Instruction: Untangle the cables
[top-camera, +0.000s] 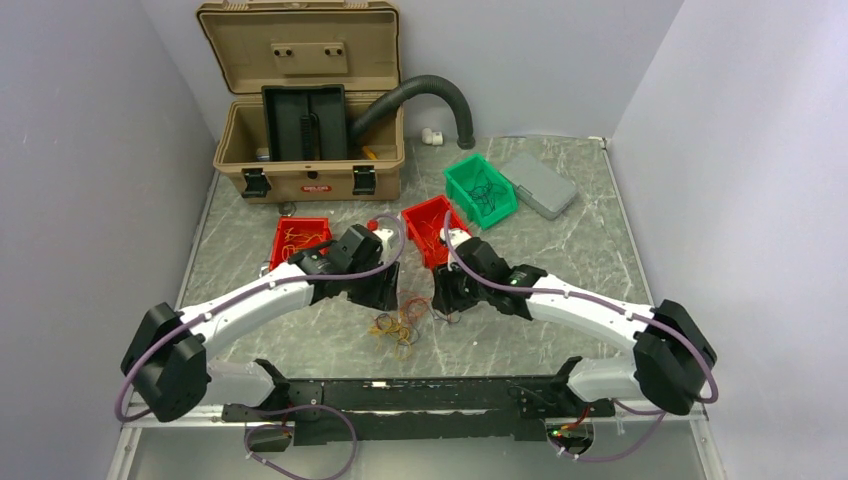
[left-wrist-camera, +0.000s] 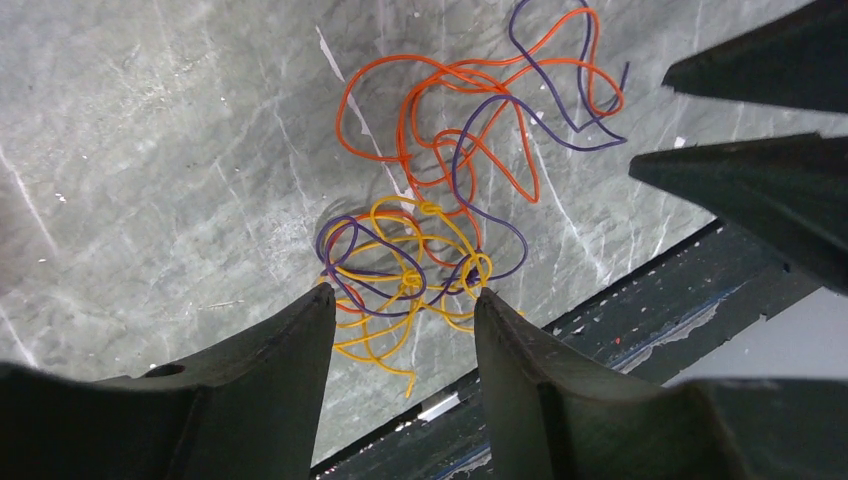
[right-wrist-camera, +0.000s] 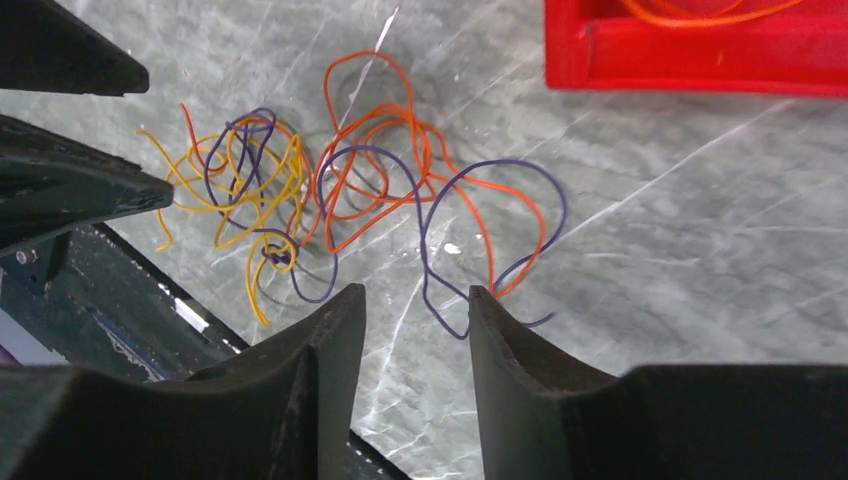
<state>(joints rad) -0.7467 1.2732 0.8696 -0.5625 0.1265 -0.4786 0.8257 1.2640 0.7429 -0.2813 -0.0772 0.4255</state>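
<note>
**Item: cable sorting station, listed left to right, located from the black base rail (top-camera: 420, 392).**

1. Left red bin (top-camera: 283, 232): beyond the rail's left half, with orange wire inside.
2. Left gripper (left-wrist-camera: 405, 296): above the table beyond the rail's middle. Its jaws are parted with nothing between them, and its tips point down at the yellow knot (left-wrist-camera: 405, 275).
3. Cables (top-camera: 400, 326): one small tangle lying flat on the table, just beyond the rail's middle and between the two grippers. The yellow strands are bunched nearest the rail, the orange strands (left-wrist-camera: 450, 110) spread farther from it, and a purple strand (right-wrist-camera: 500, 170) loops through both.
4. Right gripper (right-wrist-camera: 415, 292): beyond the rail's middle, to the right of the tangle. Its jaws are apart and clamp nothing. A purple loop lies at their mouth.
5. Middle red bin (top-camera: 412, 222), green bin (top-camera: 455, 185) and grey case (top-camera: 538, 185): well beyond the rail, from centre to right.

**Step in hand (judged):** both grippers are taking position over the tangle to get a hold. No strand is free yet.

**Next move calls for (judged):** each gripper should close on a different colour, one on the yellow clump and one on the purple or orange. They should then draw apart slowly, because the purple strand passing through the yellow knot may drag the whole bundle along.
</note>
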